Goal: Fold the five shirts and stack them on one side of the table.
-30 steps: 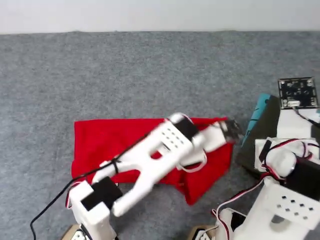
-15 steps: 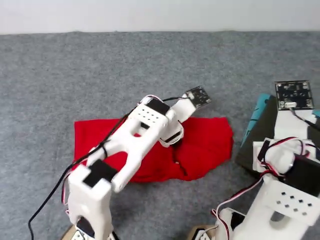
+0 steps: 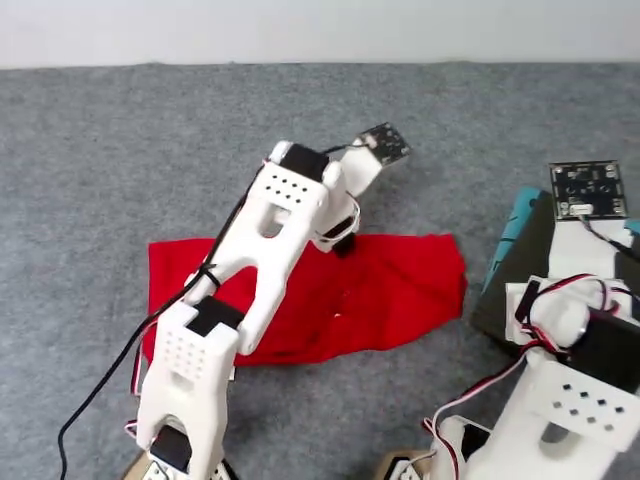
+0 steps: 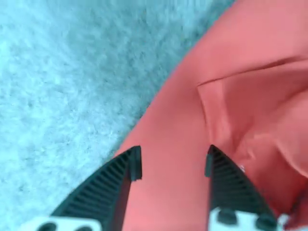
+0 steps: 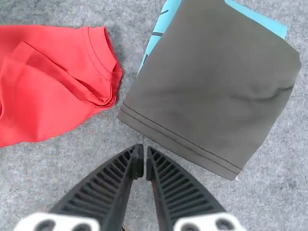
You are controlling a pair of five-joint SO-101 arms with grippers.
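Hovering spread and empty over the upper edge of the red shirt (image 3: 400, 290), which lies lengthwise left-to-right in the lower middle of the high view, the left gripper (image 4: 173, 155) is nearer to it than the pressed-together right gripper (image 5: 144, 154).

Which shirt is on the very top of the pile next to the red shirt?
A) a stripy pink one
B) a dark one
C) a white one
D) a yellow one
B: in the right wrist view a folded dark shirt lies on top of a light blue shirt, just beside the red shirt.
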